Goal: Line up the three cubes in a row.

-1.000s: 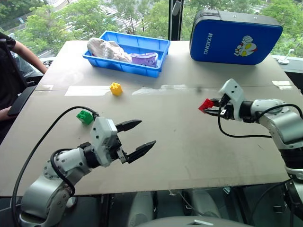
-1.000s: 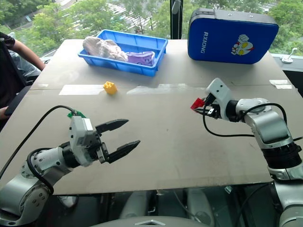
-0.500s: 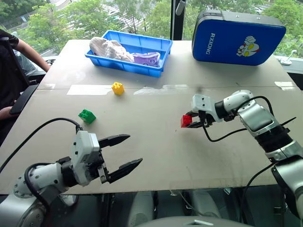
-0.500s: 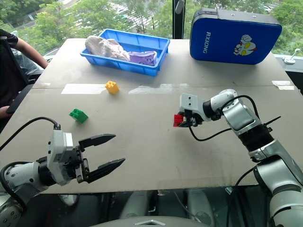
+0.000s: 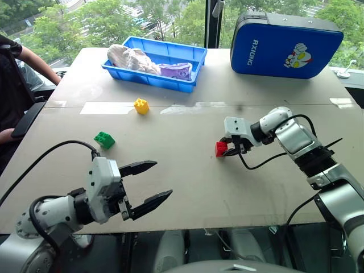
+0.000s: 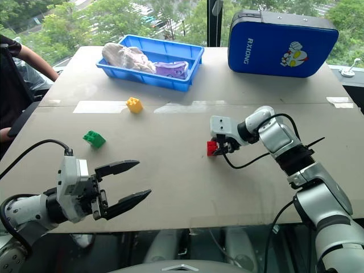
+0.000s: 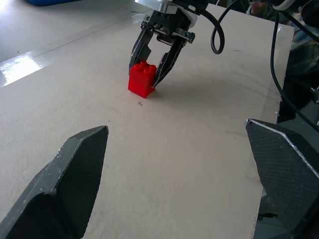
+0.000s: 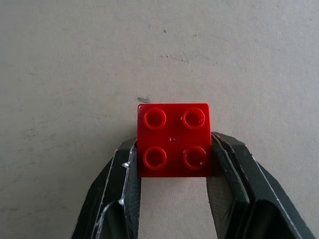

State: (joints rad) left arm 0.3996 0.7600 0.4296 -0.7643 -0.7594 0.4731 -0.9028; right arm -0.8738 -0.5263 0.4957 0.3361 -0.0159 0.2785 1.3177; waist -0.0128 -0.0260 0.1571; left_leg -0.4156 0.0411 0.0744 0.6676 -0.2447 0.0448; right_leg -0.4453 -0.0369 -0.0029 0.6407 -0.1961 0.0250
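Left eye view gives you the layout, starting nearest you: at about 7 o'clock, over the front edge of the pale grey counter [image 5: 187, 187], your left gripper [image 5: 149, 183] hangs with its black fingers spread wide and nothing between them.

Further in, at about 3 o'clock from the counter's middle, your right gripper [image 5: 226, 148] has its fingers shut on the small red studded plastic block [image 5: 221, 149]. The left wrist view shows that block upright, its base at or just off the surface; you cannot quite tell which from these views. The right wrist view shows the studs facing up and the fingers [image 8: 119, 169] pressing two opposite side faces squarely.

At 9 o'clock lies the small green studded plastic block [image 5: 104, 139], well apart from the red one. Beyond it, toward 11 o'clock, sits the small yellow studded plastic block [image 5: 140, 106], and past that a blue plastic bin [image 5: 187, 57] and a blue padded case [image 5: 284, 45].

For this step, I judge you are setting the red block down as one end of the row. Make sure the base sits flat before you let go, open the fingers slowly, then lift straight away so a fingertip does not drag or tip it. The green and yellow blocks are not yet in line with it.
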